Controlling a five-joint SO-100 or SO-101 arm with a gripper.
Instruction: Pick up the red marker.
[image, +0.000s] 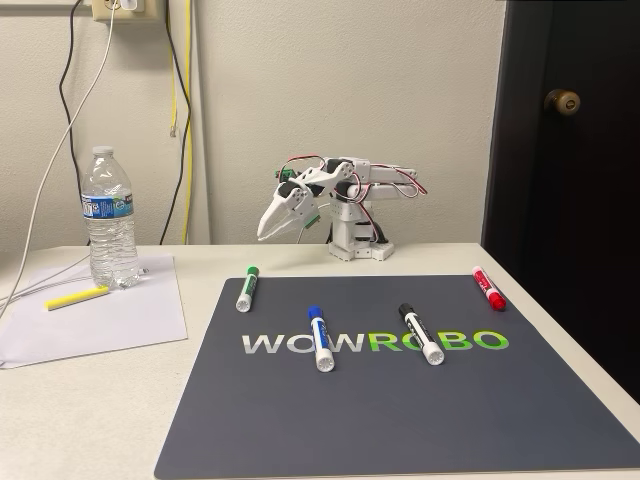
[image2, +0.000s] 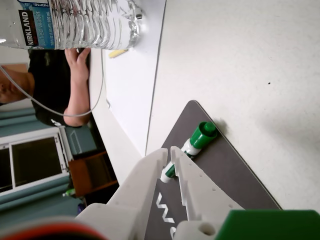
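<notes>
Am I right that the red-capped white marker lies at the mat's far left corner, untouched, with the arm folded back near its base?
Not quite: in the fixed view the red-capped white marker lies at the dark mat's far right corner; the green-capped marker is at far left. It is untouched, and the arm is folded back.

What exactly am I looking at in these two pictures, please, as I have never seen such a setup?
It is a small white robot arm on a table, folded up at rest. The fixed view faces it from the front; the wrist view rides on the arm, looking past its gripper. On the dark mat lie four markers: green marker, blue marker, black marker and, far right, the red marker. A water bottle stands on paper. The gripper holds nothing.
</notes>
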